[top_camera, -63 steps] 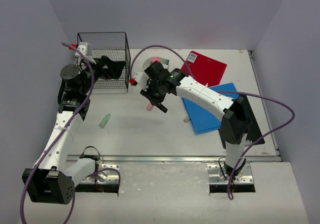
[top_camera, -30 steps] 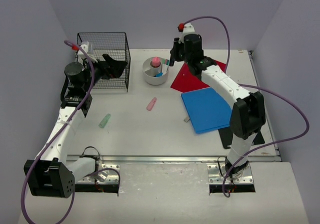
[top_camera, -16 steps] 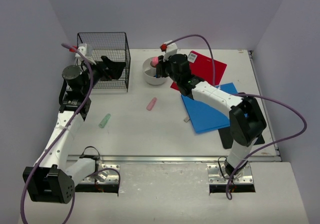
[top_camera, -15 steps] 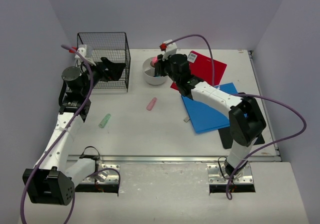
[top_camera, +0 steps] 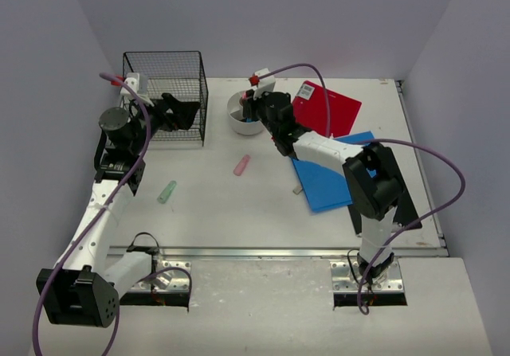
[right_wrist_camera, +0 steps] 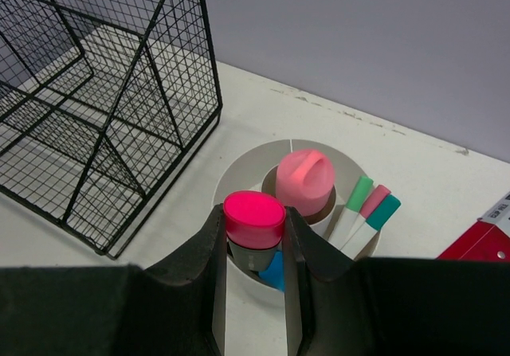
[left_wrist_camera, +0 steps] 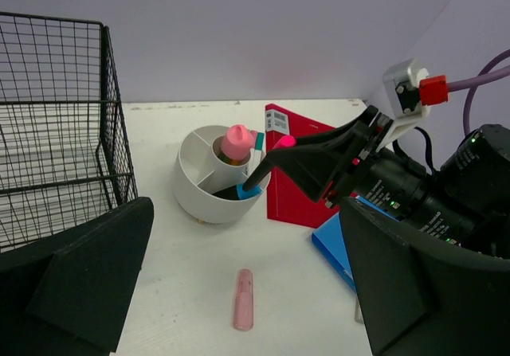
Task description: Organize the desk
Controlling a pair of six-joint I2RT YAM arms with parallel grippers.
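1. The right pincer (right_wrist_camera: 253, 236) is clenching its two matte black fingers on a slim marker (right_wrist_camera: 253, 219) with a glossy magenta cap. It is holding the marker upright, just above the round organizer (right_wrist_camera: 247, 158).
2. The organizer is a smooth white cup divided into compartments. It is holding a pink domed piece (right_wrist_camera: 304, 179), three capped pens (right_wrist_camera: 362, 205) and something blue (right_wrist_camera: 273, 272).
3. The left pincer (top_camera: 179, 111) is standing released with its jaws wide, left of the organizer and against the black wire basket (top_camera: 163, 93).
4. The desk (top_camera: 215, 205), flat and off-white, is lying under the organizer and spreading out below both pincers.
5. In front of the organizer a pink marker (top_camera: 241, 165) and a green marker (top_camera: 166, 191) are lying flat on the desk. To its right, a red folder (top_camera: 331, 107) and a blue folder (top_camera: 327, 181) are lying flat too.
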